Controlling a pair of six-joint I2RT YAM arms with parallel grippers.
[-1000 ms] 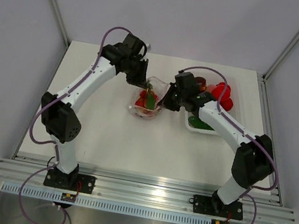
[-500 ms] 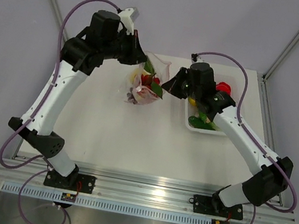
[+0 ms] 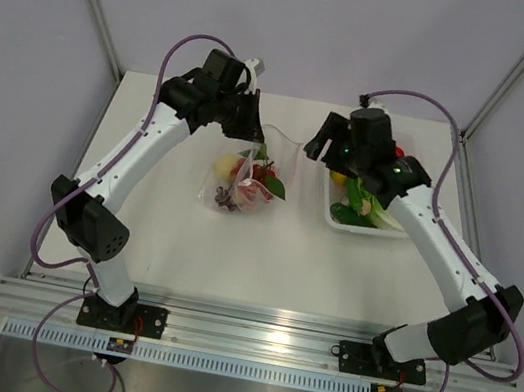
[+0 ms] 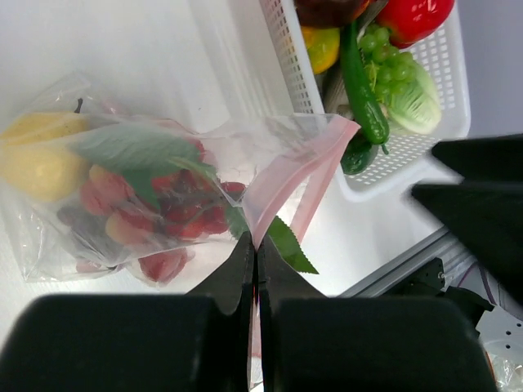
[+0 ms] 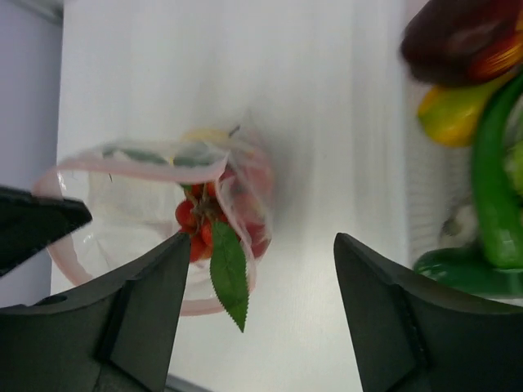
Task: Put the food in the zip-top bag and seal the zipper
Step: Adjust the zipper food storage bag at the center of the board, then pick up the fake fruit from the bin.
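My left gripper (image 4: pixel 255 255) pinches the zipper (image 4: pixel 286 188), the bag (image 3: pixel 241 190) with food (image 4: pixel 176 216) lying left of the basket (image 3: pixel 367 231). A leaf (image 5: pixel 230 278) sticks out across its mouth; my right gripper (image 5: pixel 261 245) hangs spread beside it, holding nothing

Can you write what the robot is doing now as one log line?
left gripper: shut on zipper | right gripper: open, empty | zip-top bag: unsealed, food inside | basket: holds more food

Clear, crinkly plastic zip-top bag (image 3: pixel 241 188) is resting on the white surface (image 3: pixel 165 230), mouth gaping unsealed; its pinkish-red zipper strip (image 4: pixel 296 175) is being pinched by the left tool (image 4: pixel 254 245). Yellow pear (image 4: pixel 37 159), red berries (image 4: pixel 184 216) and a green leaf (image 4: pixel 292 247) are sitting inside, the leaf poking out.
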